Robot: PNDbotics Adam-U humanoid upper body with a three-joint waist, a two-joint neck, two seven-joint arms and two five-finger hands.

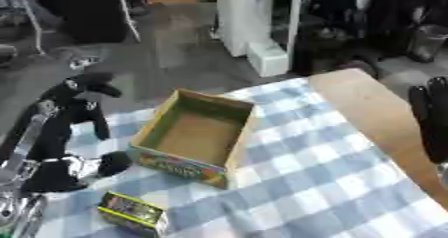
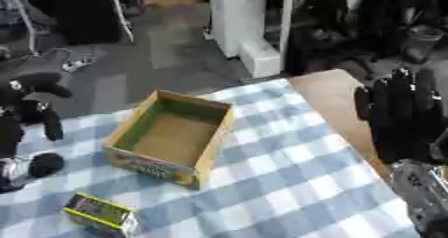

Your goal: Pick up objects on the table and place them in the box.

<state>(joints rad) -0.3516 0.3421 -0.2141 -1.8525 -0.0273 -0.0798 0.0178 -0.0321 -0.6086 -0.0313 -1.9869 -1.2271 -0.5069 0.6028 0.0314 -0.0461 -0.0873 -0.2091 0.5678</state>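
Right eye view shows me a small yellow-edged rectangular packet [image 2: 101, 214] near the open cardboard box [image 2: 166, 137]; right hand [image 2: 404, 119] straight-fingered, empty; left hand's [image 1: 74, 107] fingers unclear.

the box [image 1: 197, 137] stands open-topped on the checked surface [image 1: 324, 182], nothing lying inside it, so the way in from above is free. to its right the cloth is bare all the way to the wooden edge, where the right robot hand [image 2: 404, 119] hangs with straight fingers. on the left the left robot hand [image 1: 74, 107] and its arm crowd the box's side. a small green and yellow packet [image 1: 133, 213] lies near, left of the bare cloth.
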